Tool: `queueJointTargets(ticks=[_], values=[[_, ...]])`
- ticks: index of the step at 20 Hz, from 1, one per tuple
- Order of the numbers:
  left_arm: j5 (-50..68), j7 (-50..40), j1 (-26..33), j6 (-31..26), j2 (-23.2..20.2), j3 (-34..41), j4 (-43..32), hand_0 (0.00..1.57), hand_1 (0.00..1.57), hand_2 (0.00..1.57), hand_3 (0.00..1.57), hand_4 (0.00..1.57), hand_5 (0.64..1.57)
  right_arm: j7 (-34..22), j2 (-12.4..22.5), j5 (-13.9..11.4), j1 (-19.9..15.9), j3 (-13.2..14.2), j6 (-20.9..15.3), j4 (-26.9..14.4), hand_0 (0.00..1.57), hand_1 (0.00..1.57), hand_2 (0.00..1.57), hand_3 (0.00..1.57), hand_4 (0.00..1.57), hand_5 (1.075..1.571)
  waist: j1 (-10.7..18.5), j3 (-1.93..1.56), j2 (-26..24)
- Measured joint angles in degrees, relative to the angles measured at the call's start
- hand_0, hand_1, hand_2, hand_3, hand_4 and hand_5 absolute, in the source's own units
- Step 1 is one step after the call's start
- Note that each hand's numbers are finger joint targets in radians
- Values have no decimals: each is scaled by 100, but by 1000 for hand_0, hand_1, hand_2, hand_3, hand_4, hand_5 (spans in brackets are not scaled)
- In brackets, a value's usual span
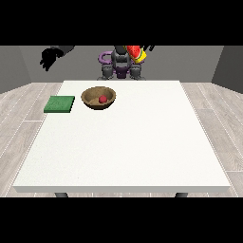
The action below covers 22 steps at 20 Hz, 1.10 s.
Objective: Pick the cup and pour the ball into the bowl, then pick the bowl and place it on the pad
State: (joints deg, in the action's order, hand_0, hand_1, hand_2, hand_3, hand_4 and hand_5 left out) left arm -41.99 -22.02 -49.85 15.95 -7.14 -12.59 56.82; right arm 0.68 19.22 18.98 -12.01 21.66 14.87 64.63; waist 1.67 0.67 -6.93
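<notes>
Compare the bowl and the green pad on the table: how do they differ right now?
The bowl is round, brown and deep with a raised wall; the pad is square, green and flat. The bowl holds a red ball; the pad carries nothing. The bowl stands nearer the table's middle, the pad at its edge at the view's left. Both rest on the table, apart.

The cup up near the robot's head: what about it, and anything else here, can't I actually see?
- Cup, front view: the scene's top edge cuts it off; whether it is empty cannot be seen.
- Hand at the view's right: almost wholly cut off by that edge, so its fingers are unreadable.
- Hand at the view's left: too small to tell its finger pose.
- Bowl: the near wall hides part of its inside; the ball shows.
</notes>
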Motion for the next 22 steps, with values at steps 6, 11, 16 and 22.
queueJointTargets(ticks=[6, 11, 16, 22], values=[[2284, 726, 98, -750, -181, 1610, 678, 0, 0, 0, 0, 1053, 1567, 198, -320, -165, 122, -28, -389, -91, 0, 0, 0, 0, 719, 1565, 473, -15, 261], [3689, 1075, 80, -1908, -769, 2577, 778, 0, 0, 0, 0, 1055, 1558, 502, -751, -324, 117, -138, -767, -135, 0, 0, 0, 0, 737, 1565, 722, -45, 645], [4489, 1288, 297, -2817, -1376, 3127, 838, 0, 0, 0, 0, 1023, 1560, 946, -919, -324, 36, -82, -829, -515, 0, 0, 0, 0, 701, 1565, 908, -60, 980], [4966, 1274, 571, -3258, -1894, 3489, 912, 0, 0, 0, 0, 1008, 1536, 1473, -1093, -467, -265, -241, -832, -1166, 0, 0, 0, 0, 574, 1559, 714, -68, 1157]])
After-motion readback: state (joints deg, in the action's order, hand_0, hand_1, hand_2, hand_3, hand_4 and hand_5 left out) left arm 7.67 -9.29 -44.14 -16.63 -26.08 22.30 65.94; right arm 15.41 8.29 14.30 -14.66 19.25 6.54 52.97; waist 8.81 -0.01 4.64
